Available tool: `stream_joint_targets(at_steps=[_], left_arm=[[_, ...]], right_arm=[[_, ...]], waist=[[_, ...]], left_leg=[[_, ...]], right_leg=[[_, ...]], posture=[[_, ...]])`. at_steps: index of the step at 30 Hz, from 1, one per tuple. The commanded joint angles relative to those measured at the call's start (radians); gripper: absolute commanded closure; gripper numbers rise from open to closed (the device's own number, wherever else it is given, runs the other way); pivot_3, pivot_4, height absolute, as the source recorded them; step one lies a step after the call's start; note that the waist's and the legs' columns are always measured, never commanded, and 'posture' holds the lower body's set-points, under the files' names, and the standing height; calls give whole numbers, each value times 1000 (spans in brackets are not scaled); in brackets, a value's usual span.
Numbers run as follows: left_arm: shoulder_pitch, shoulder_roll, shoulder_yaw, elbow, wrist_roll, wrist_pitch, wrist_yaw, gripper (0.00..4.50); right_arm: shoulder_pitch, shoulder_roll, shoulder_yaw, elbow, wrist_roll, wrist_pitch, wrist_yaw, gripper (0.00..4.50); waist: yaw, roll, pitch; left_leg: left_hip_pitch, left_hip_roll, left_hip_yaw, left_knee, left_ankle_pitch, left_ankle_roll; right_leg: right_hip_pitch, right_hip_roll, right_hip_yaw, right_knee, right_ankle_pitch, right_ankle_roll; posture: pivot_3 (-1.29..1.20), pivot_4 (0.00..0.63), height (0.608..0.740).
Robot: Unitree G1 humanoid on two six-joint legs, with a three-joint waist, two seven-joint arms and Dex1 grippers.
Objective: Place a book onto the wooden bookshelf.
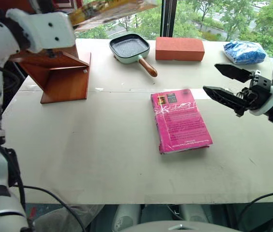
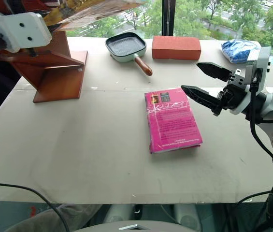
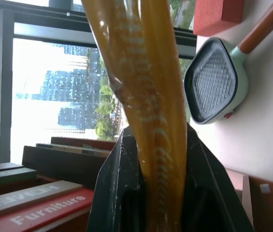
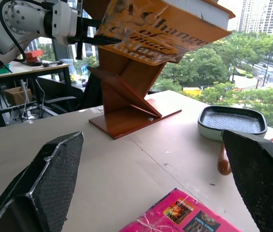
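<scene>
Daylit room with a pale tabletop set against a big window

The tabletop (image 1: 102,159) runs up to the window (image 1: 199,17), split by a dark frame post (image 1: 168,18); green treetops (image 4: 233,72) and city towers (image 3: 73,92) lie outside. A cluttered desk (image 4: 30,67) stands at the side.

Left tool (image 4: 85,39) raised high and clamped, right tool (image 2: 205,82) level, its fingers spread wide.

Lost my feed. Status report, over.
Left gripper shut on the book, raised over the wooden bookshelf. Right gripper open, empty, above pink paperback. Nothing blocking.
</scene>
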Motion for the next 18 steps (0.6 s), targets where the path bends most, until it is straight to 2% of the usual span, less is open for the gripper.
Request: stream_joint_targets(at_steps=[1, 10, 18], left_arm=[[-51, 60, -1, 138, 70, -135, 79, 4301], [-89, 63, -13, 454, 68, -220, 118, 4301], [-163, 104, -83, 628, 178, -284, 199, 4301]], right_arm=[[-40, 13, -8, -25, 21, 9, -19, 0], [-37, 67, -14, -84, 47, 19, -81, 0], [-24, 69, -28, -115, 74, 30, -123, 0]], waist=[[-1, 0, 0], [-9, -1, 1], [-9, -2, 1]], left_leg=[[0, 0, 0, 0, 0, 0], [0, 0, -1, 1, 0, 0], [0, 0, -1, 2, 0, 0]], right_leg=[[0, 0, 0, 0, 0, 0], [-1, 0, -2, 3, 0, 0], [-1, 0, -2, 7, 0, 0]], posture=[[0, 150, 740], [0, 150, 740], [0, 150, 740]])
